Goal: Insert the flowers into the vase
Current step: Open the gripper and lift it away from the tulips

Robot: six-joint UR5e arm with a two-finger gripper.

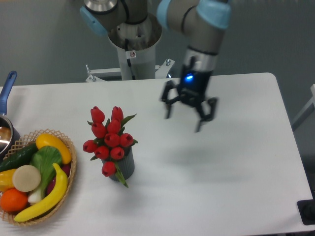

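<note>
arm [194, 14]: grey tubular links, light-blue joint caps | gripper [189, 109]: black two-finger, blue light glowed on its body | base column: silver-grey

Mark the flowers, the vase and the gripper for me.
flowers [110, 140], fixed camera, on a red bud mid-bunch.
vase [127, 167], fixed camera, on its ribbed grey wall.
gripper [186, 120], fixed camera, midway between the spread fingertips.
</note>
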